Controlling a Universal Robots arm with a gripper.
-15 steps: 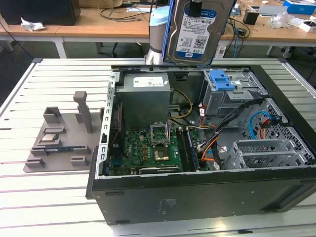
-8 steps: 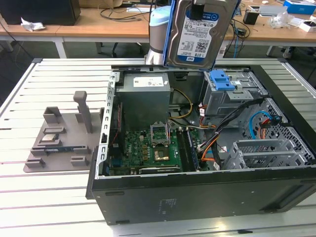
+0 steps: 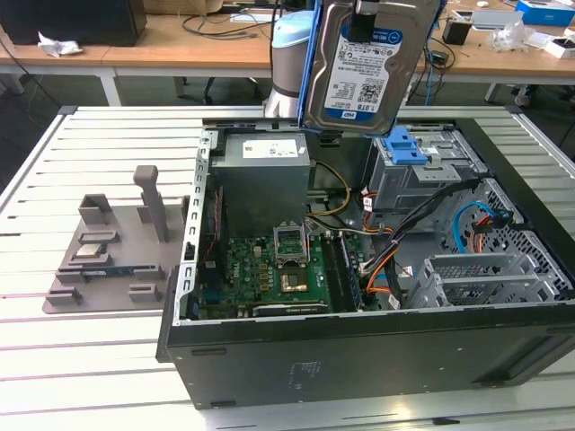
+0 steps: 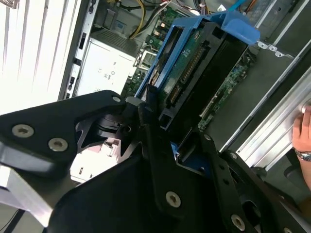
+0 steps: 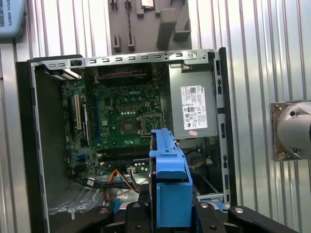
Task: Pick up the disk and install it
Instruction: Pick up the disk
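One disk (image 3: pixel 364 67), label toward exterior view, hung near upright above open computer case (image 3: pixel 359 359), clamped by its edge in your claw (image 4: pixel 154 114), well clear of worktop (image 3: pixel 81 359). Judged: you needed disk squared to grey drive cage (image 3: pixel 422 175) beside blue latch (image 3: pixel 402 145), then slow descent clear of orange cables (image 3: pixel 384 262) and power supply (image 3: pixel 262 171). Person's hand (image 4: pixel 303 128) lay near case in second wrist view: worth watching.

Arm (image 3: pixel 289 63) is up high, with its pale blue-grey joint standing roughly upright. The end effector (image 3: pixel 367 16) comes down from the top of the exterior view, pointing down. In the second wrist view its black fingers (image 4: pixel 151 131) are clamped either side of the disk (image 3: pixel 364 76), holding it on end in mid-air.
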